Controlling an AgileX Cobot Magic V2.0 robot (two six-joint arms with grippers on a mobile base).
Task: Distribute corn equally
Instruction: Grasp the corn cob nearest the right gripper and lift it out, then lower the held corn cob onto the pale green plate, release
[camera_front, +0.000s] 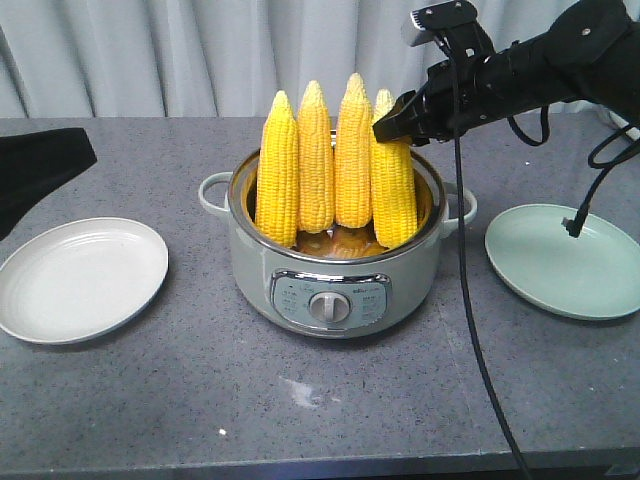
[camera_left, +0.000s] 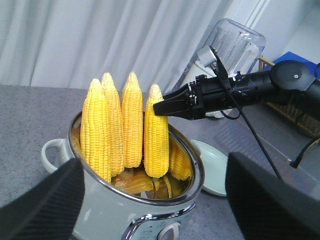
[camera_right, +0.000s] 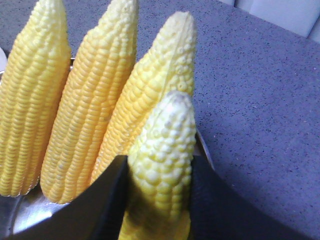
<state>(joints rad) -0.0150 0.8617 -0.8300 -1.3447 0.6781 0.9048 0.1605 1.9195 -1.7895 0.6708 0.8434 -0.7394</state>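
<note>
Four cobs of corn (camera_front: 335, 165) stand upright in the pot (camera_front: 340, 270), their bases in view inside it. The right pincer (camera_front: 392, 125) clamps the rightmost cob near its tip, and the left pincer (camera_left: 152, 190), cut off by the frame, gapes wide. The bench (camera_front: 200, 400) is grey and speckled, with a pale curtain (camera_front: 150, 50) behind; the pot's panel (camera_front: 330, 300) lettering is too small to read.

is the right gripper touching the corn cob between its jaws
Touching. The right wrist view shows the right gripper with its jaws against both sides of the corn cob, no gap showing.
</note>
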